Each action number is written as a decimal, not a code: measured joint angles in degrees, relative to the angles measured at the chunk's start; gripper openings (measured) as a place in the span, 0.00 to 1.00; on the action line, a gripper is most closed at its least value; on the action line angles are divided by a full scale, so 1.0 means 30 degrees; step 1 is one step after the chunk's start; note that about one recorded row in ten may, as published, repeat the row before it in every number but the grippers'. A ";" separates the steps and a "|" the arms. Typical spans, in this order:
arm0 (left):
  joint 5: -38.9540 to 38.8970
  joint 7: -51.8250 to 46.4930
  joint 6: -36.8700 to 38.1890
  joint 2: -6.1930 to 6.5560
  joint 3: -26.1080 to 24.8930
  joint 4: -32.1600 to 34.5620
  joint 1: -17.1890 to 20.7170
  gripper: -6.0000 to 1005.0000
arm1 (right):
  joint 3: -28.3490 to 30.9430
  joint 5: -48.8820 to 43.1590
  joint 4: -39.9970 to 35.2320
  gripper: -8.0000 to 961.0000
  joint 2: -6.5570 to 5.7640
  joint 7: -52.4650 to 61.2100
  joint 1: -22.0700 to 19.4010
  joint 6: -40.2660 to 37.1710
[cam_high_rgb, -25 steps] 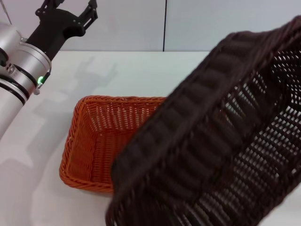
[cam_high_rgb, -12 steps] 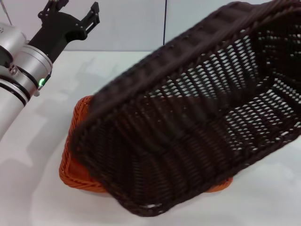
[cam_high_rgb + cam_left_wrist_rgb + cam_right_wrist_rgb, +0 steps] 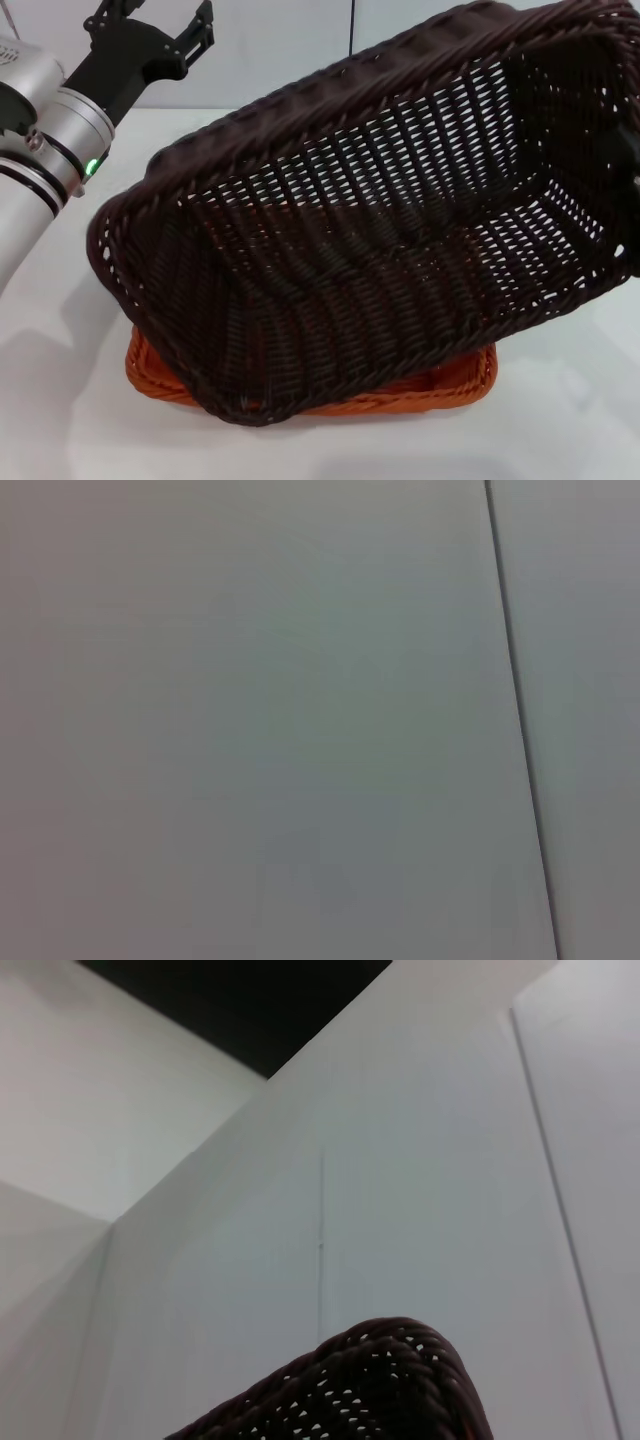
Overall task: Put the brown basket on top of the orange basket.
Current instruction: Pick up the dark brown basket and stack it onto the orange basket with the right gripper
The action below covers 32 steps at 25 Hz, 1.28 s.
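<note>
1. Head view: the brown basket (image 3: pixel 380 210) fills most of the picture, tilted steeply, with its open mouth turned toward the camera and its braided rim running from the lower left up to the upper right.
2. It sits above the orange basket (image 3: pixel 330 395), covering nearly all of it. Only the orange basket's near rim and its left corner show, as a thin band under the brown one's lowest edge.
3. The brown basket's lowest corner lies over the orange basket's near-left part. Whether the two touch there cannot be told.
4. The orange basket stands flat on the white counter (image 3: pixel 70 400).
5. The left pincer (image 3: pixel 150 40) is raised at the far left, well apart from both baskets, its black fingers spread wide and holding nothing. A green light glows on the silver arm behind it.
6. The right pincer shows only faintly, as a dark shape cut off at the right edge, beside the brown basket's raised end. That pincer is pinching the brown basket.
7. Right wrist view: a rounded corner of the brown basket rises against pale wall panels (image 3: pixel 400 1210).
8. Left wrist view: only a plain grey wall with one dark seam.
</note>
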 joint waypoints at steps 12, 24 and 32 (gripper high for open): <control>0.0021 0.0219 0.0129 -0.0002 0.0016 -0.0012 0.0051 0.81 | 0.0250 0.0002 0.1966 0.19 0.0155 -0.1957 -0.0147 0.0161; 0.0015 0.0269 0.0097 -0.0003 0.0097 -0.0017 -0.0016 0.81 | 0.0253 -0.0084 0.4158 0.19 0.0245 -0.5650 -0.0534 0.1102; 0.0015 0.0570 0.0022 -0.0023 0.0108 -0.0097 -0.0207 0.81 | 0.0072 -0.0232 0.4836 0.19 0.0294 -0.5700 -0.0615 0.1082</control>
